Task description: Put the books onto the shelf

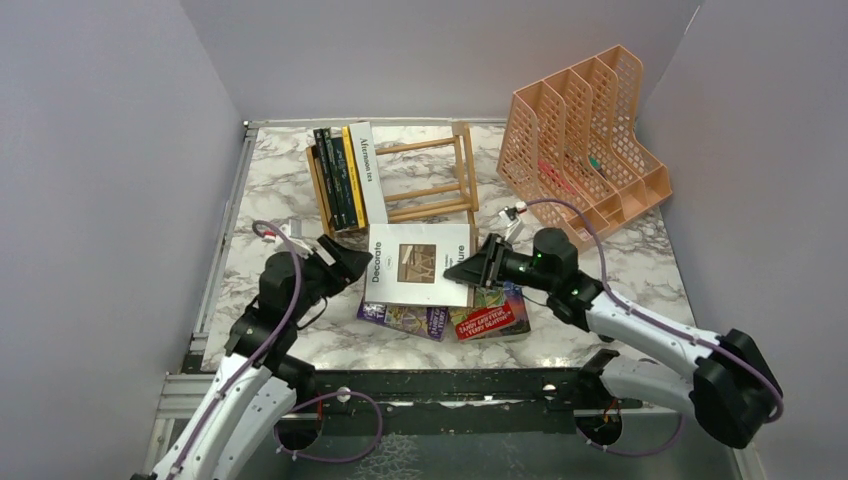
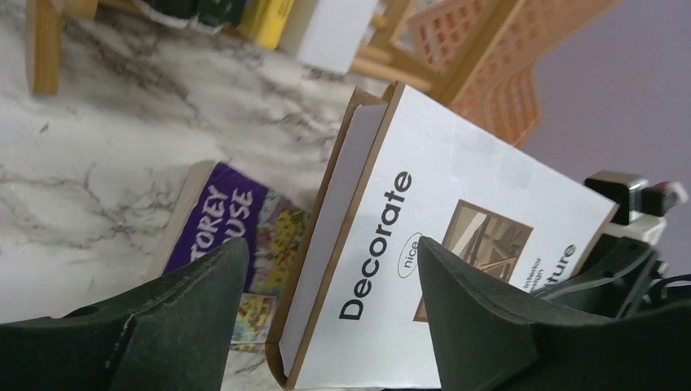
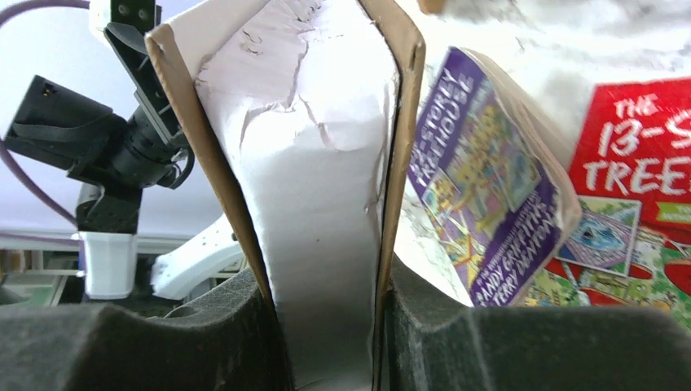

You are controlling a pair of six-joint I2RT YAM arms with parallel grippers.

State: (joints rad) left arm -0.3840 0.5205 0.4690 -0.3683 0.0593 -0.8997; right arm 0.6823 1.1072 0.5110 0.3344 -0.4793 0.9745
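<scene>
My right gripper (image 1: pixel 462 270) is shut on the right edge of a thick white "Decorate" book (image 1: pixel 415 262). Its pads (image 3: pixel 204 326) press both brown-edged covers of that book (image 3: pixel 318 163), which is tilted up above the pile. My left gripper (image 1: pixel 355 262) is open at the book's left side. Its dark fingers (image 2: pixel 179 318) stand apart on either side of the spine corner (image 2: pixel 326 244) without gripping. Beneath lie a purple book (image 1: pixel 410 318) (image 2: pixel 220 216) (image 3: pixel 481 187) and a red book (image 1: pixel 490 318) (image 3: pixel 635 155). The light-wood shelf (image 1: pixel 430 185) at the back holds several upright books (image 1: pixel 340 178), dark, yellow and white.
A peach mesh file organiser (image 1: pixel 585 130) stands at the back right beside the shelf. Grey walls close in the marble table (image 1: pixel 270 180) on three sides. The right half of the shelf holds nothing. The left arm's wrist (image 3: pixel 122 147) faces the right camera.
</scene>
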